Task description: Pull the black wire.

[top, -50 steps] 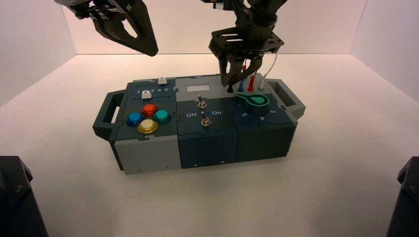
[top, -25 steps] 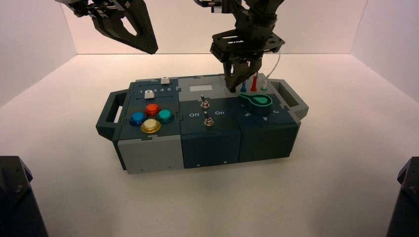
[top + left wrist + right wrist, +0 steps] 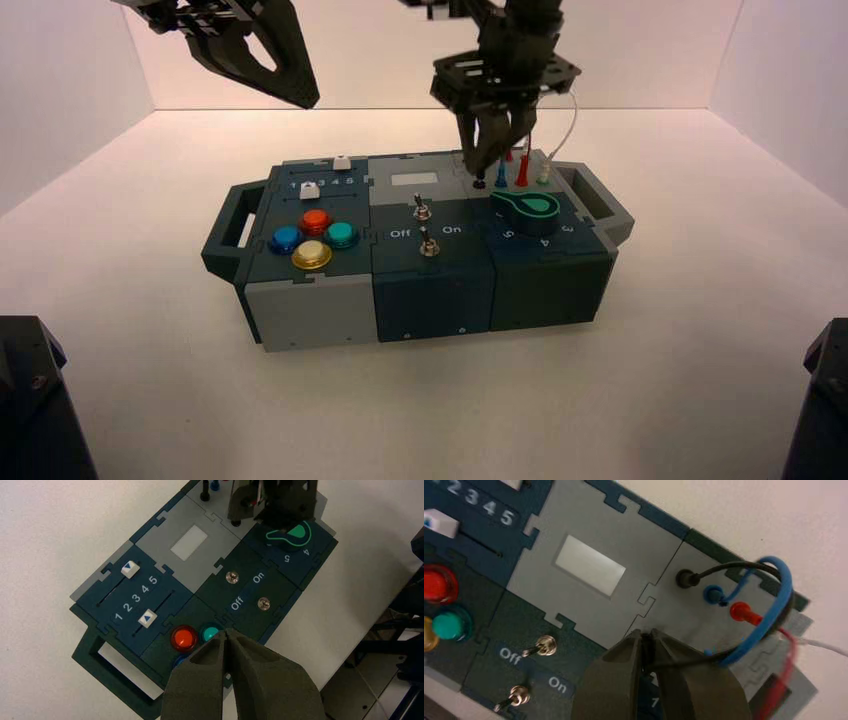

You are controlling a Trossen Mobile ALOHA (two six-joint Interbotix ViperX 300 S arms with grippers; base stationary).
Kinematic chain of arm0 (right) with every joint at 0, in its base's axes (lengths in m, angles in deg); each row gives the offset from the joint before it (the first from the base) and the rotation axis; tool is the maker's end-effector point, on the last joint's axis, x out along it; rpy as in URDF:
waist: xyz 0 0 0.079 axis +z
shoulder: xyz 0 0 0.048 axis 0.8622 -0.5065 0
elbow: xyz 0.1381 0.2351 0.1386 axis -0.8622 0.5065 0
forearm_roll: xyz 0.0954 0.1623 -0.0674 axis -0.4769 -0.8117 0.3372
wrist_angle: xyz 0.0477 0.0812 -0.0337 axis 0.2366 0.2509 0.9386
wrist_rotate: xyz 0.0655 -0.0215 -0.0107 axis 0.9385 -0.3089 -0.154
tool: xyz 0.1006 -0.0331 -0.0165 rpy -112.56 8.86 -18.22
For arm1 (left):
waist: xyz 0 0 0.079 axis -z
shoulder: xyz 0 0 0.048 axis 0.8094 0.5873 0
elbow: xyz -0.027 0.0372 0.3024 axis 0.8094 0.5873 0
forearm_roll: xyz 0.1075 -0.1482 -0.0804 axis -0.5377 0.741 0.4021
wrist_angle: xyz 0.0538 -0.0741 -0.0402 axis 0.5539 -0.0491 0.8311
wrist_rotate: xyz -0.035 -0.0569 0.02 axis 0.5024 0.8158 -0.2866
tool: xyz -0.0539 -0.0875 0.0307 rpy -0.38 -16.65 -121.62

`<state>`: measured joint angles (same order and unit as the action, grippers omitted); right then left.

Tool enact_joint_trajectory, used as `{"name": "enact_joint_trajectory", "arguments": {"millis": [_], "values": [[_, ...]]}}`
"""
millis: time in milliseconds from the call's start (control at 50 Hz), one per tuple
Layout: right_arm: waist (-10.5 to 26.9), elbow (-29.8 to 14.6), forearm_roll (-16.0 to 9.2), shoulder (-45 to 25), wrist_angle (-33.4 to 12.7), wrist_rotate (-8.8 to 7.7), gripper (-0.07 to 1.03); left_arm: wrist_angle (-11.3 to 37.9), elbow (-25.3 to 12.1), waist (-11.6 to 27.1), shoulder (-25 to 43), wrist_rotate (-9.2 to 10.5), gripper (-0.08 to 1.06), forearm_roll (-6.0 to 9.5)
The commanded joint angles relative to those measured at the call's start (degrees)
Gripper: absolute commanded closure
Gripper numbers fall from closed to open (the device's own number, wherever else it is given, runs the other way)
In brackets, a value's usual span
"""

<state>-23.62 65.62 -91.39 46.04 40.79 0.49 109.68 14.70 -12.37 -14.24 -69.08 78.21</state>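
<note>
Over the far right of the box (image 3: 430,290), right gripper (image 3: 646,635) pinching one end of black wire (image 3: 724,566); loop bows rightward, its other end plugged in on the far side. Left gripper (image 3: 225,632) idle, pressed together, above the left part.

High view: camera above and behind both arms, facing down and forward over the grey and dark-blue box (image 3: 430,250); the farthest of the three, whole box in the middle of the frame. Left wrist view: looks steeply down, nearer, from over the button end; box runs diagonally, lower left to upper right. Right wrist view: looks down, nearest, over the wire end; frame edges cut the box off, and the pale rectangular panel (image 3: 590,566) lies left of centre. All three share this panel and the metal toggle switches (image 3: 232,577). Both wrist views share the red round button (image 3: 183,638): lower centre-left in one, left edge in the other.
</note>
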Motion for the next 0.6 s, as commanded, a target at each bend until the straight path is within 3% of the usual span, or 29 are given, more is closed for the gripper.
{"name": "enact_joint_trajectory", "arguments": {"millis": [20,220,380,600], "values": [[-0.5,-3.3,0.6,4.3,-0.3,0.09,0.99,-0.4,-1.3,0.2,-0.6,-0.18,1.01,-0.18],[-0.4,-4.0,1.4,5.7,-1.8,0.09,0.99,-0.4,-1.3,0.2,-1.1,-0.26,1.01,-0.35],[-0.3,-3.4,1.2,5.8,-1.9,-0.09,0.98,-0.5,-1.2,0.2,-1.3,-0.26,1.01,-1.41],[0.7,-3.8,1.2,7.0,-4.3,-0.88,0.88,-0.7,-1.4,0.2,-1.4,-0.53,1.01,-3.16]]}}
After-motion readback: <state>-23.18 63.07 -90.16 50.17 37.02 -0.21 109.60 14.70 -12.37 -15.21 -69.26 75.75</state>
